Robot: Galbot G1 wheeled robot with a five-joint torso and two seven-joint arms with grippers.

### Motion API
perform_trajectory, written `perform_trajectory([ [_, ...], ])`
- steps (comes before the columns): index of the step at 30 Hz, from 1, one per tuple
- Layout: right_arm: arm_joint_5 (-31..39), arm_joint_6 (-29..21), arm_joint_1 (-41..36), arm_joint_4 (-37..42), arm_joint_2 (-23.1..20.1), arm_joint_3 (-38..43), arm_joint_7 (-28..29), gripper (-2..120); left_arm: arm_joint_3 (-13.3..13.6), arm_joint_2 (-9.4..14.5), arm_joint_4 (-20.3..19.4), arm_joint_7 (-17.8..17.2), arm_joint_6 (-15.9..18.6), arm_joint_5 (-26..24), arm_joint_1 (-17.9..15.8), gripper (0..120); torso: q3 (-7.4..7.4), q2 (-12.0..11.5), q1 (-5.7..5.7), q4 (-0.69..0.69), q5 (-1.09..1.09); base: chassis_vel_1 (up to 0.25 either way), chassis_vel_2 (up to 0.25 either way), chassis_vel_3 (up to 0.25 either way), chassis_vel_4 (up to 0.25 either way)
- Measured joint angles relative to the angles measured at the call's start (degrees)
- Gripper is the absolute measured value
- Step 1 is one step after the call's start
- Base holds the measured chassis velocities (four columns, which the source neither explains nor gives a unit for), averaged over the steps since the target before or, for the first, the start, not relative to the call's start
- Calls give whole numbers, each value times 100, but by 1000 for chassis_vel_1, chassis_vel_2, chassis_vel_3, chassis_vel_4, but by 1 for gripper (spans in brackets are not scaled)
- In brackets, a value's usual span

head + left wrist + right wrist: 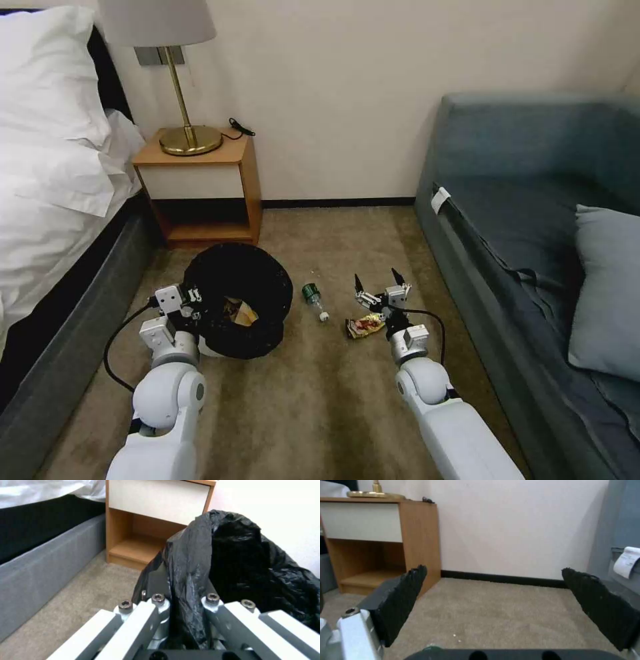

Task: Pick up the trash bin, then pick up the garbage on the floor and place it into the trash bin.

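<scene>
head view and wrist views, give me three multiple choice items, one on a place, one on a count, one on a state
1. Where does the green bottle lie?
A. on the carpet between the trash bin and the right claw
B. on the nightstand
C. on the sofa

2. How many litter items lie loose on the carpet?
A. none
B. two
C. five

3. How is the left claw?
A. open above the bin
B. shut on the bin's bag-draped rim
C. resting on the bed

A: bottle sits mid-carpet. B: bottle and snack wrapper. B: fingers pinch the black bag.
</scene>
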Motion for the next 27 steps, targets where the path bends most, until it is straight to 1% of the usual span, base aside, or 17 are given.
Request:
perform_trajectory([
  [10, -18, 86, 36, -148, -10, 34, -21, 100, 15, -39, 73, -1, -19, 14, -23, 5, 0, 0, 0, -1, 1, -121, 130, 132, -119],
  [13, -303, 297, 60, -322, -5, 96, -82, 100, 12, -40, 80, -2, -35, 11, -10, 5, 0, 0, 0, -1, 1, -121, 141, 120, -131],
  [14, -303, 297, 60, -322, -5, 96, -82, 100, 12, -40, 80, -2, -35, 11, -10, 5, 0, 0, 0, -1, 1, -109, 139, 109, -125],
  [16, -530, 520, 92, -474, -51, 129, -198, 100, -2, -40, 92, -1, -57, -15, 40, 5, 0, 0, 0, -1, 0, -81, 86, 93, -99],
  [19, -564, 548, 101, -516, -99, 123, -270, 100, -15, -37, 98, -1, -64, -27, 54, 5, 0, 0, 0, -1, 0, -58, 66, 81, -44],
  [20, -661, 581, 134, -600, -186, 116, -453, 100, -34, -31, 104, -2, -78, -40, 72, 5, 0, 0, 0, 0, 1, 0, 0, 0, 0],
  [21, -800, 587, 191, -724, -320, 129, -876, 100, -48, -27, 106, -3, -86, -42, 82, 5, 0, 0, 0, 1, 1, 0, 0, 0, 0],
  [22, -800, 587, 191, -724, -320, 129, -876, 100, -48, -27, 106, -3, -86, -42, 82, 5, 0, 0, 0, 1, 1, 0, 0, 0, 0],
  [23, -859, 545, 211, -761, -382, 143, -1092, 100, -50, -26, 107, -4, -86, -43, 84, 5, 0, 0, 0, 1, 2, 0, 0, 0, 0],
  [24, -859, 545, 211, -761, -382, 143, -1092, 100, -50, -26, 107, -4, -86, -43, 84, 5, 0, 0, 0, 1, 2, 0, 0, 0, 0],
  [25, -959, 373, 250, -816, -528, 182, -1579, 100, -51, -25, 107, -5, -86, -44, 86, 5, 0, 0, -1, 0, 2, 0, 0, 0, 0],
  [26, -1177, 140, 369, -1026, -849, 241, -2755, 100, -53, -35, 104, -7, -86, -34, 71, 5, -1, 0, -1, 0, -1, 0, 0, 0, 0],
  [27, -1177, 140, 369, -1026, -849, 241, -2755, 100, -53, -35, 104, -7, -86, -34, 71, 5, -1, 0, -1, 0, -1, 0, 0, 0, 0],
])
